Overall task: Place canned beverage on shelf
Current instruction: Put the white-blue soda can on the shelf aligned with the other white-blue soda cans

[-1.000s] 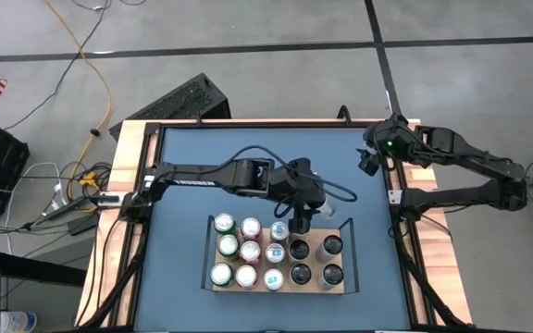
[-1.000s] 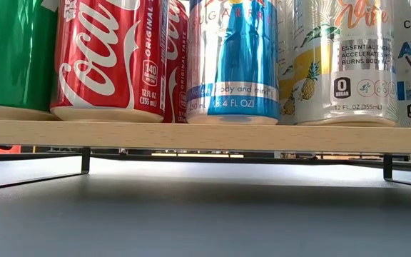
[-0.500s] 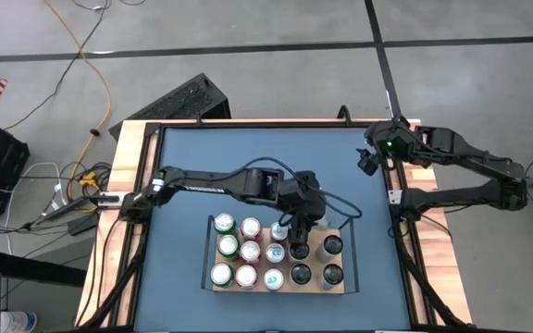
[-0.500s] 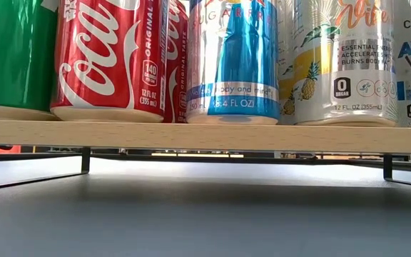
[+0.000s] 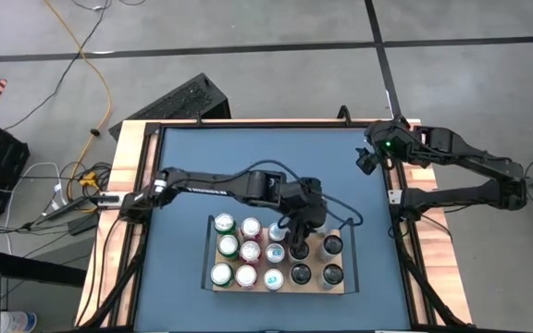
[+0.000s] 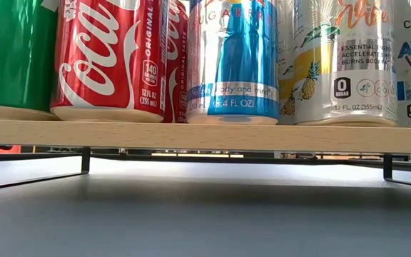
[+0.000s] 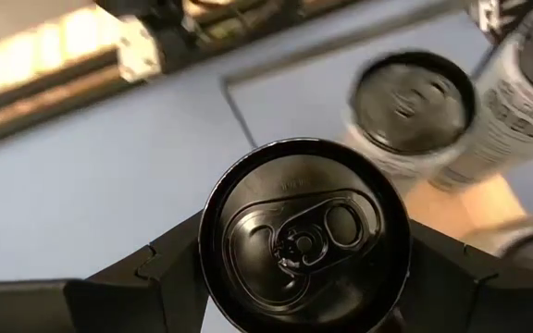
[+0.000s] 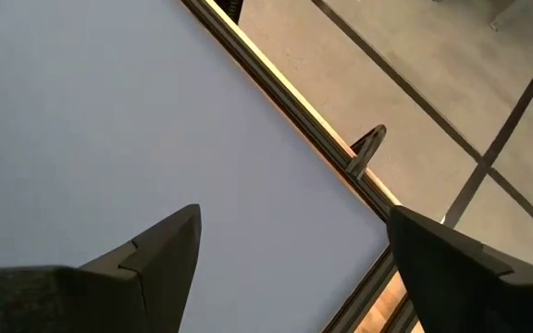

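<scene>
My left gripper (image 5: 299, 239) is shut on a black can (image 7: 303, 236) above the far right part of the shelf (image 5: 276, 289), a light-wood board on thin black rails. Several cans stand upright in rows on the board (image 6: 205, 135), among them red cola cans (image 6: 113, 57) and a blue and silver one (image 6: 232, 61). Whether the held can's bottom touches the board is hidden by the gripper. My right gripper (image 8: 290, 259) is open, holds nothing, and hangs above the table's far right corner (image 5: 368, 162). My left gripper pinches the black can between its two fingers (image 7: 169, 268), one on each side of the can's wall just below the top rim (image 7: 213, 250). The fingers slant down from the table's far left. The can stands upright, its pull-tab top facing up.
Two black-topped cans (image 7: 413, 102) (image 5: 331, 245) stand close beside the held one on the shelf's right part. The blue tabletop (image 5: 248, 166) lies bare beyond the shelf toward the far edge. Wood strips and black frame bars (image 5: 151, 185) run along the table's sides.
My left gripper has moved toward the table's near edge and down, carrying the black can a little lower above the shelf's far right part. The wrist has rolled a little, and the can stays upright.
</scene>
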